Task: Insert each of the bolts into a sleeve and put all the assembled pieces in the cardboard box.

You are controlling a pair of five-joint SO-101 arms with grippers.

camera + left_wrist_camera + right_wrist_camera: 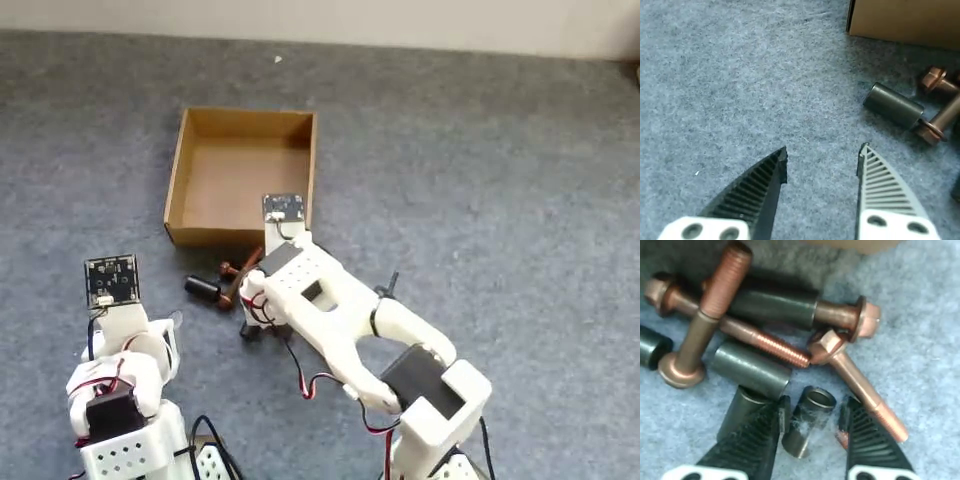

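The cardboard box [240, 180] sits open-topped on the grey carpet [480, 160]. All loose hardware lies in one cluster [225, 285] on the carpet just outside the box's near wall, the wall facing the arms. The right gripper [815, 409] is over this cluster, close to that wall. Its claw is set narrow, with one finger on each side of a short sleeve [807, 430] lying on the carpet. A slight gap shows at one finger, so a firm grip cannot be confirmed. On the box side of the short sleeve lies a second sleeve [750, 367], and by the claw's left finger a third sleeve [742, 410], both dark cylinders. A long bolt [860, 385] lies just beside the short sleeve, hex head toward the box. Nearer the box, two crossed bolts [715, 310] overlap. Nearest the box, a sleeved bolt [775, 305] lies with its shank inside a dark sleeve and its flanged head protruding at one end. The left gripper [823, 148] hangs over bare carpet, apart from the box's near corner, claw wide and holding nothing. Between it and that corner lie an outer sleeve [892, 105] and a copper bolt [940, 120], the bolt's flange just beside the sleeve's end.
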